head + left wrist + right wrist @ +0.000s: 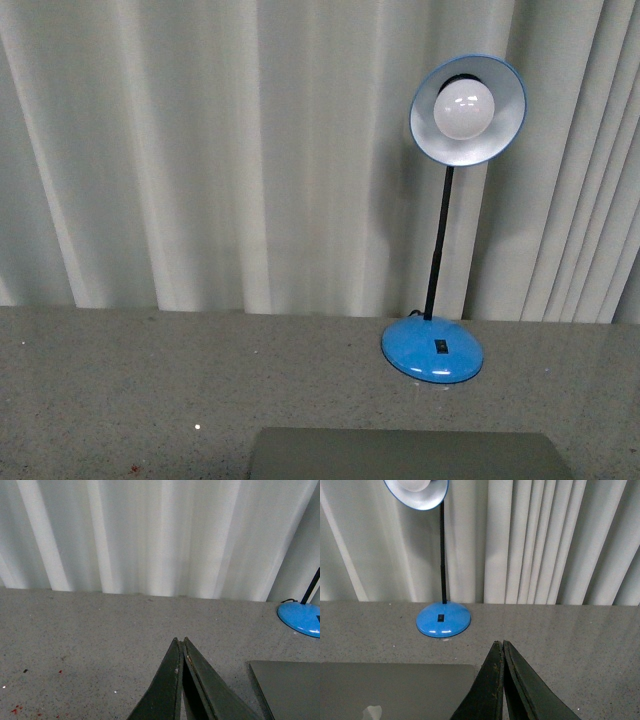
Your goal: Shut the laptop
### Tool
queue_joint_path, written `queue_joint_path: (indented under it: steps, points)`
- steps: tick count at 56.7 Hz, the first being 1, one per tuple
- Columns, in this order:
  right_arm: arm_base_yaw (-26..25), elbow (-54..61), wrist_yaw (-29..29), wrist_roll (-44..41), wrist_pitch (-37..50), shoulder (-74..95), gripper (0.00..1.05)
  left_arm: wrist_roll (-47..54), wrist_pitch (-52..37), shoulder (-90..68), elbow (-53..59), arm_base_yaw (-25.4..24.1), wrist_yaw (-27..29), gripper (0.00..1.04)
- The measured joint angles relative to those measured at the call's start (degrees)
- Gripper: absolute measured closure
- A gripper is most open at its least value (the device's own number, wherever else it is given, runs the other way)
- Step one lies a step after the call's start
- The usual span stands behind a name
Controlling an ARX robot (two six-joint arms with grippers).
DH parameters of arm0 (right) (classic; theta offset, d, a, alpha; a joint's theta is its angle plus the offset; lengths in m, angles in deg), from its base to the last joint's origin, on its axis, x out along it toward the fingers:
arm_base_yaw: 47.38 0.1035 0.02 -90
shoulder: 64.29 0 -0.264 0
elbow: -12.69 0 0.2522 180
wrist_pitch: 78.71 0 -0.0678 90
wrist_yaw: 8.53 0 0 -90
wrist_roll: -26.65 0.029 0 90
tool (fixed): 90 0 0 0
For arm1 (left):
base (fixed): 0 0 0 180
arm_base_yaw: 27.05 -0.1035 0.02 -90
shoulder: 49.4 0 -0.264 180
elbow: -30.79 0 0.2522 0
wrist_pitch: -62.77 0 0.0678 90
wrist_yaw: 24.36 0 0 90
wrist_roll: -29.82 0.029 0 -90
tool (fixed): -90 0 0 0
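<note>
Nearest the robot, the laptop (405, 455) is lying flat, lid down, in front of the blue lamp (432, 350). It is likely stiff, slick and thin, best pressed on the lid. Both pincers, left (180, 641) and right (499, 643), are hanging pressed together beside it, not touching.

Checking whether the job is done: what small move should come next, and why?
Probably none beyond keeping both arms back: the laptop lies flat with its lid down, logo up. The left gripper and right gripper have shut jaws, touching nothing.
</note>
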Motion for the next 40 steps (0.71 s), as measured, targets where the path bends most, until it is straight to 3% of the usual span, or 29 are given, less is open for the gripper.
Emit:
queue_joint_path:
  steps: [40]
  points:
    - [0.0, 0.0, 0.0, 0.0, -18.1, -19.1, 1.02, 0.0, 18.8, 19.7, 0.0, 0.0, 0.0, 1.01]
